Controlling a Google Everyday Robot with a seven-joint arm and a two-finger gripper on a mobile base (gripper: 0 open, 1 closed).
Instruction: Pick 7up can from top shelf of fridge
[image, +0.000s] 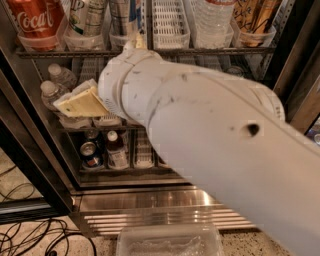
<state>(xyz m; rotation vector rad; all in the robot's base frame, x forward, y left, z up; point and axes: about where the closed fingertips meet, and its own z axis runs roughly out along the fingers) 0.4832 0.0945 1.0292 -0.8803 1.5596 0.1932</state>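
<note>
The fridge (150, 200) stands open in front of me. On its top shelf (220, 50) a tall silver-white can with green marks, which looks like the 7up can (85, 17), stands right of a red Coca-Cola can (36, 20). My gripper (82, 102), with a cream-yellow face, reaches into the shelf below, left of centre and under the 7up can, apart from it. My white arm (215, 145) crosses the view from the lower right and hides most of the middle shelves.
On the top shelf stand another silver can (125, 17), a white slotted lane (170, 22), a water bottle (212, 15) and cartons (255, 15). Water bottles (52, 92) sit beside the gripper. Cans and a bottle (116, 150) stand lower down. Black door frame (30, 150), floor cables (30, 235), clear tray (170, 242).
</note>
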